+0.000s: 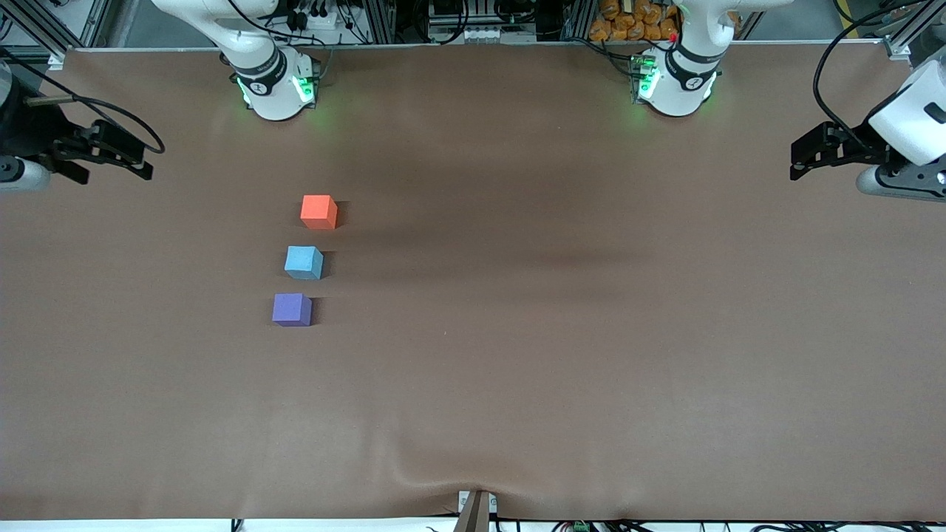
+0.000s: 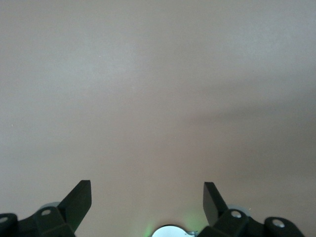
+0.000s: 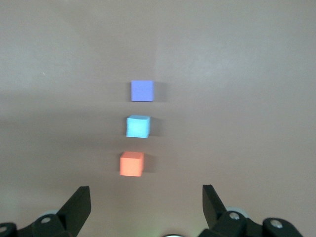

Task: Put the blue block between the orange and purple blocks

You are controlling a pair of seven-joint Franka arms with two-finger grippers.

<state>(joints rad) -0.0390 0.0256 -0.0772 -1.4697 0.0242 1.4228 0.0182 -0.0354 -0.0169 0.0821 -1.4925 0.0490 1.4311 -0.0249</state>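
Blue block [image 1: 304,262] sits on the table between orange block [image 1: 318,211] and purple block [image 1: 292,309], untouched. My right gripper [image 1: 111,155] and left gripper [image 1: 817,155] hang wide apart, empty, at the table ends. Best practice now: leave the row undisturbed.

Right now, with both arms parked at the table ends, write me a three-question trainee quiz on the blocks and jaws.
1. True or false: the blue block lies between the orange block and the purple block.
2. Which block lies nearest the front camera? A) orange B) blue C) purple
3. Fill in: the jaws of the left gripper and right gripper are both ____.

Key: 1 true; the three sit in a row, apart from each other, toward the right arm's end of the table. 2 C. 3 open; neither holds anything, and each arm waits at its own end.
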